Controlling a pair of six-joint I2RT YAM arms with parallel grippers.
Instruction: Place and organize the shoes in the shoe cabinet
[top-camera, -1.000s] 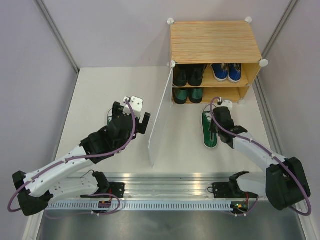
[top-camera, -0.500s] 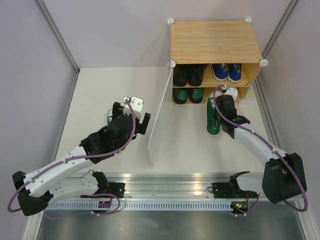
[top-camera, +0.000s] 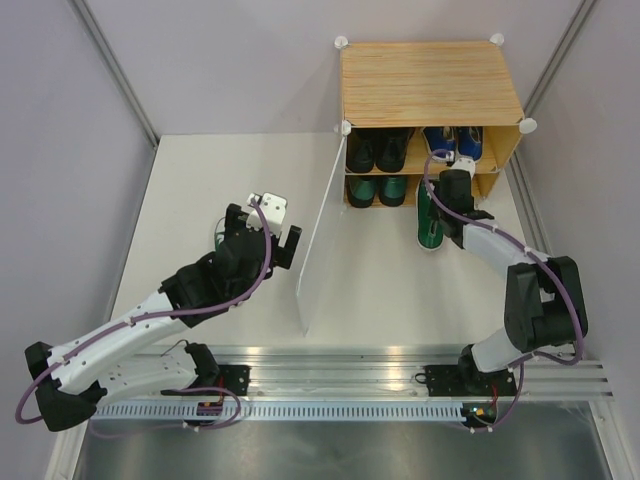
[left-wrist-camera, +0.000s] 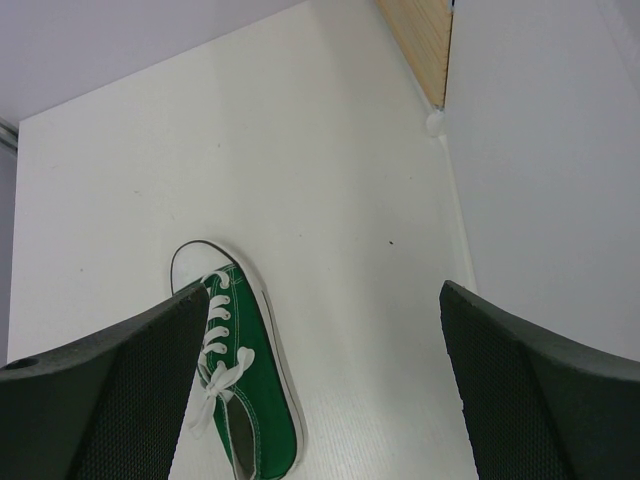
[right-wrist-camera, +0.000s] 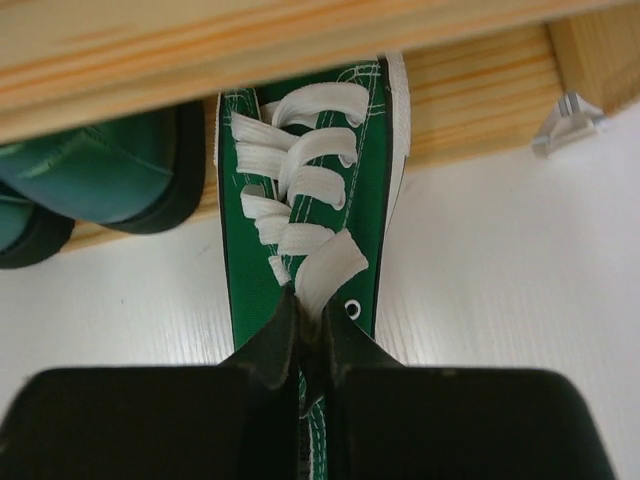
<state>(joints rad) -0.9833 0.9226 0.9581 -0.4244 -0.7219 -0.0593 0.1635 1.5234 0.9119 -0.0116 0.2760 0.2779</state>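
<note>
White bench, shoe cabinet at rear. Black pair, blue pair, dark green pair shelved. Right tool pinched on green sneaker, toe entering lower shelf. Left tool wide open, empty, above second green sneaker, on bench, still to place.

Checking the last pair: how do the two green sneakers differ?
The right sneaker is gripped by the shut right tool; the left sneaker lies free under the open left tool. The right sneaker's toe is inside the cabinet, lower level; the left sneaker rests on the table. Both are green, white-laced.
</note>
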